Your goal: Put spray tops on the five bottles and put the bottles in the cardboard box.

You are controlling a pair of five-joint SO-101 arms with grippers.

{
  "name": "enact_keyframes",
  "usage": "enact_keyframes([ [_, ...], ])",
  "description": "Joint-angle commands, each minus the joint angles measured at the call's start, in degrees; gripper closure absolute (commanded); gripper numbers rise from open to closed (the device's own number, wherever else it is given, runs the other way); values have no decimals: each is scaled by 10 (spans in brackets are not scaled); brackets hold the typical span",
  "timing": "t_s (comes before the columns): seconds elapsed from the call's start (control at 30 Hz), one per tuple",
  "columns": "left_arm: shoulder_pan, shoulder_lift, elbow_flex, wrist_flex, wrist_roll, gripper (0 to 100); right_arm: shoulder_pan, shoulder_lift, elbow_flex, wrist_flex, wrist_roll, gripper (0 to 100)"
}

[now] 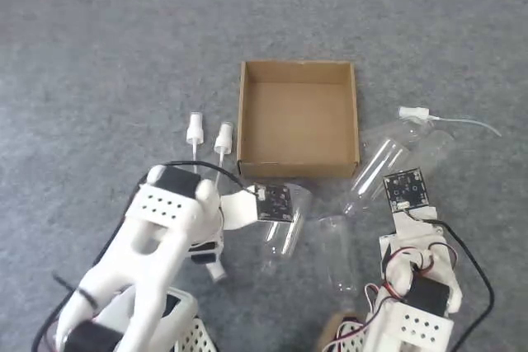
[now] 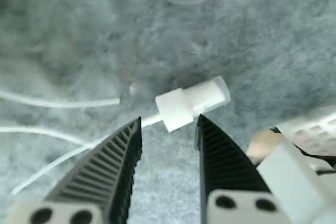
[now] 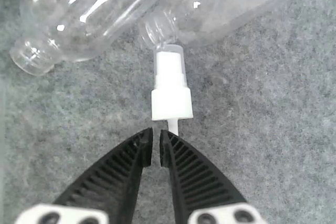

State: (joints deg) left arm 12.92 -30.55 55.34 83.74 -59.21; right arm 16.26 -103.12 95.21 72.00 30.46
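Just past the open left claw (image 2: 169, 121) lies a spray top (image 2: 191, 103).

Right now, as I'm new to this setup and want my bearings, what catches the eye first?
The empty cardboard box sits mid-carpet, with clear bottles lying on their sides beside it. The left gripper stands open at a white spray top on the carpet, while the right gripper, almost shut, points at a second spray top lying by a bottle's neck.
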Motion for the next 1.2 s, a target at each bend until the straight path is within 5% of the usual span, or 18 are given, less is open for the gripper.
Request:
enact_keyframes([
  [0.0, 10, 66, -13, -17, -11, 842, 5, -8, 11, -14, -4, 992],
  [0.43, 8, 180, -19, -85, -25, 841, 5, -8, 11, -14, -4, 992],
  [0.67, 5, 188, -16, -140, 76, 898, 5, -8, 11, -14, -4, 992],
  [1.17, 4, 98, -15, -29, 111, 970, 6, -8, 11, -14, -4, 992],
])
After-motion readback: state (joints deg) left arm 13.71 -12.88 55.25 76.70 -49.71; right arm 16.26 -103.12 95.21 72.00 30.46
